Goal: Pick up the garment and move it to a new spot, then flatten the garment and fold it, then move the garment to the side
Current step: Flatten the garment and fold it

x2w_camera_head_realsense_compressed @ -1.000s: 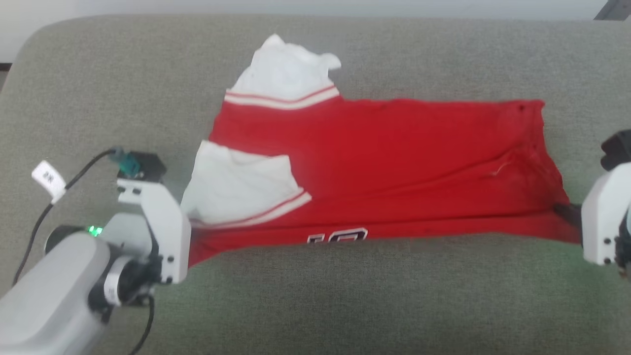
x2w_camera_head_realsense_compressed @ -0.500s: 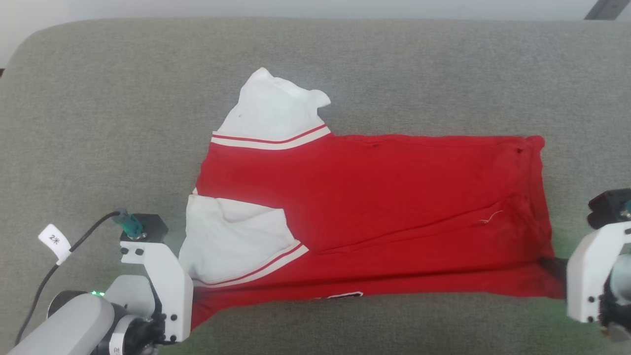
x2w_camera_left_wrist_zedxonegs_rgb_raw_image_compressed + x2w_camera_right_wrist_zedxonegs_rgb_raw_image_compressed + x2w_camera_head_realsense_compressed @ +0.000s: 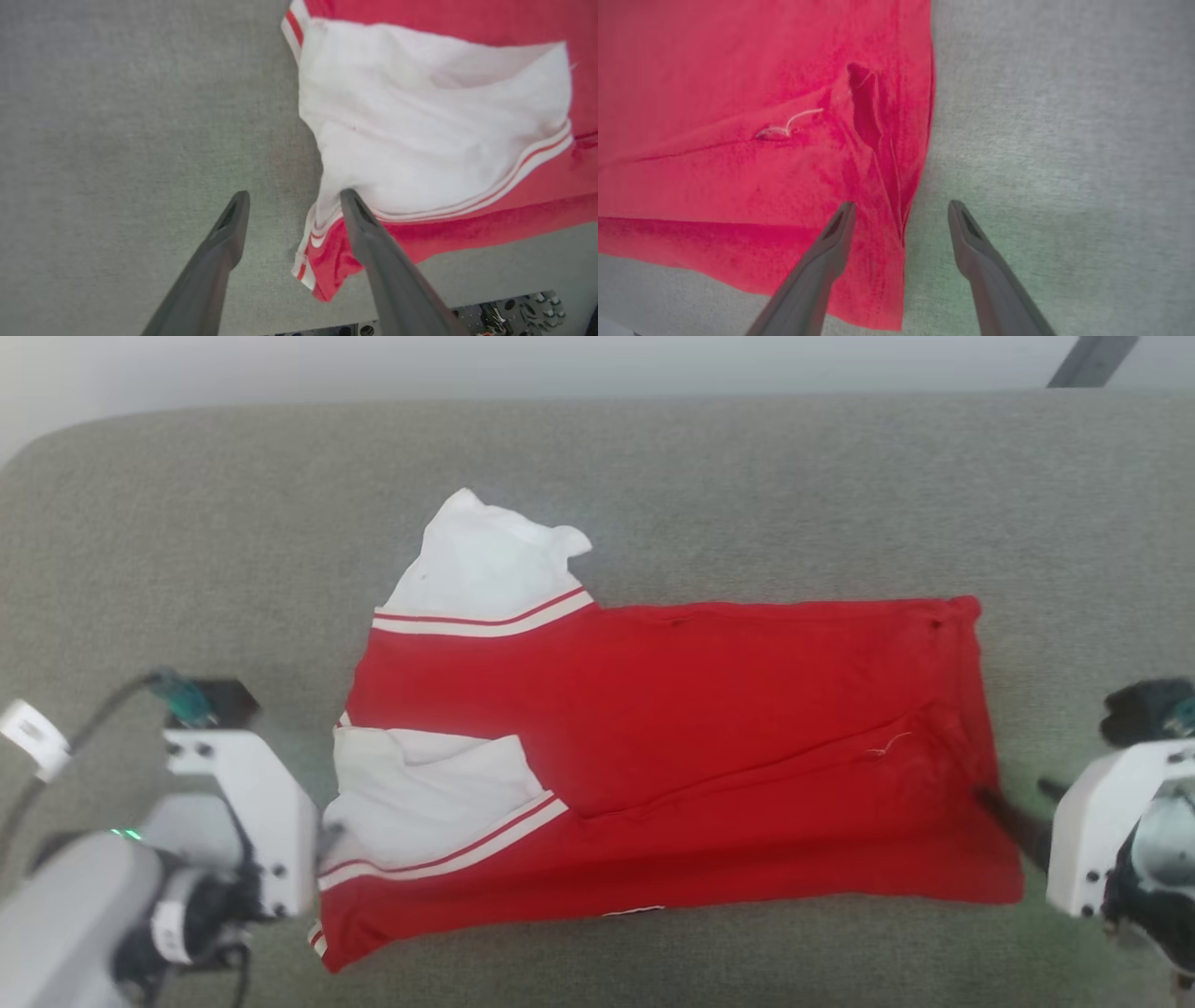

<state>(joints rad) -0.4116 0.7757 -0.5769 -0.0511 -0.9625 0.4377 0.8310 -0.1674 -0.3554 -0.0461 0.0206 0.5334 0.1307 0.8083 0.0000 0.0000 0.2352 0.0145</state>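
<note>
Dark fingers of both hands stand apart at the near edge, gripping nothing. My left hand (image 3: 294,196) straddles the sleeve end of the garment (image 3: 709,709), one finger over white cloth and the other over bare tabletop (image 3: 187,523). My right hand (image 3: 901,205) straddles the hem end likewise, near a loose thread (image 3: 794,123). The red garment lies flat across the middle of the tabletop, its near sleeve (image 3: 429,803) laid over the body and its far sleeve (image 3: 485,565) projecting beyond the far edge. Judged from this lay, the relocation and a first lengthwise fold are done; the far sleeve, the remaining folds and the move to the side are left. A second ago both hands were shut on the near edge, holding it taut with black lettering exposed; now the cloth is released and slack, and only a white sliver of lettering shows. The camera's framing has also shifted.
</note>
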